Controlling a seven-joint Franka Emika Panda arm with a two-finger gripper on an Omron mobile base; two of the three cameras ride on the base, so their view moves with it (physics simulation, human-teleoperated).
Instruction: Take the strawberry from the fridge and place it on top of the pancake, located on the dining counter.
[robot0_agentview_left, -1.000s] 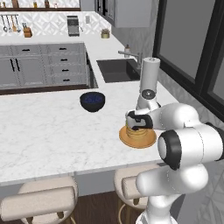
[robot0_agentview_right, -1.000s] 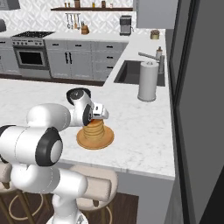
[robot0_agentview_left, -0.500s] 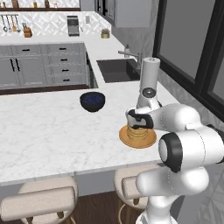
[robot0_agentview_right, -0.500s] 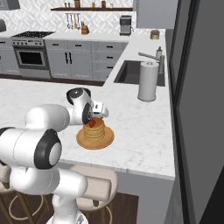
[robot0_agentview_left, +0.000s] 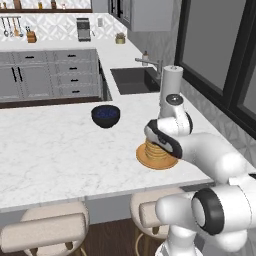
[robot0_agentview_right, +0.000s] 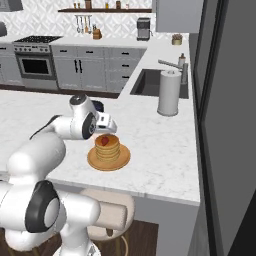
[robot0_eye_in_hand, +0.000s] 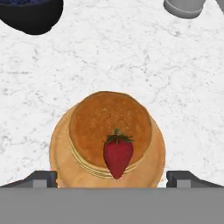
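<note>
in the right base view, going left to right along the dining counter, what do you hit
gripper → strawberry on the pancake → paper towel roll

The dining counter (robot0_eye_in_hand: 109, 57) looks like smooth white marble with grey veins. The pancake (robot0_eye_in_hand: 109, 127) is matt orange-brown; the strawberry (robot0_eye_in_hand: 117, 156) is smooth red. The bowl (robot0_agentview_left: 105, 115) seems glossy dark, maybe ceramic.
</note>
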